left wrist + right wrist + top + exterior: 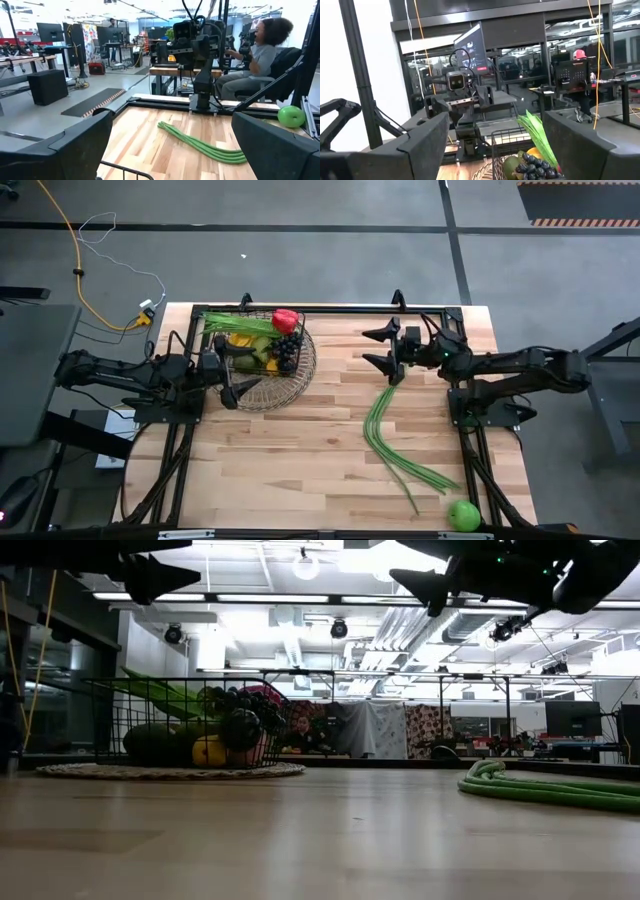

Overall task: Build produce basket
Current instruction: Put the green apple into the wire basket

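Note:
The dark wire basket (258,362) stands on a round woven mat (285,390) at the table's far left. It holds produce: a red pepper (285,320), dark grapes (287,352), leafy greens (235,325) and yellow fruit (208,751). Long green beans (395,442) lie on the wood right of centre. A green apple (463,515) rests at the near right corner. My left gripper (222,370) hovers open and level above the basket's left side. My right gripper (379,349) hangs open and raised at the far right, pointing toward the basket, with nothing between its fingers.
A black frame rail (340,308) runs along the table's far edge, and the arm bases stand at the left and right edges. A person (260,55) sits beyond the right arm's base. Bare wood (280,470) lies between the basket and the near edge.

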`<move>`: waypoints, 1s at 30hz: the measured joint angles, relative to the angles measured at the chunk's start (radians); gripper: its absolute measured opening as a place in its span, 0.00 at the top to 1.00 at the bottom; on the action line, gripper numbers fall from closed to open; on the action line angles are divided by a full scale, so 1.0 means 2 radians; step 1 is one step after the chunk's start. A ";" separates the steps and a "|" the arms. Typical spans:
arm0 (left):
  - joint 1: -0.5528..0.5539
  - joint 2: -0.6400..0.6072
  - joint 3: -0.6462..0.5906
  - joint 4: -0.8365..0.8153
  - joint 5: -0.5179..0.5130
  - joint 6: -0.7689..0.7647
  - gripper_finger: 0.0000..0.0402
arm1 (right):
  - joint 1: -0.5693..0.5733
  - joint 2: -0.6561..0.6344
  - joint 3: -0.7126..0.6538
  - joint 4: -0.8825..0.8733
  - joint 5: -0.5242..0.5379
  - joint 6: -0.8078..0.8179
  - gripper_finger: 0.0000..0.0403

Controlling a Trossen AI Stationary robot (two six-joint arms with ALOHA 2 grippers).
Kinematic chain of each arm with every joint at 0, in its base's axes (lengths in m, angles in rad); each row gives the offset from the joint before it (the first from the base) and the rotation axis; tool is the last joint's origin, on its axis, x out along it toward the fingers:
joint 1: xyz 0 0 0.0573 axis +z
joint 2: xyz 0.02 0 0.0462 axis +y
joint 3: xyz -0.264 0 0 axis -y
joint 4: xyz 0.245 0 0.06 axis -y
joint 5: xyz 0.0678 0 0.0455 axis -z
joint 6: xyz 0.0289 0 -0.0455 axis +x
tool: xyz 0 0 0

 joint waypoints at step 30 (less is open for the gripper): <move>0.000 0.000 0.000 0.007 0.012 0.000 0.00 | 0.004 0.000 0.000 -0.064 0.031 -0.004 0.23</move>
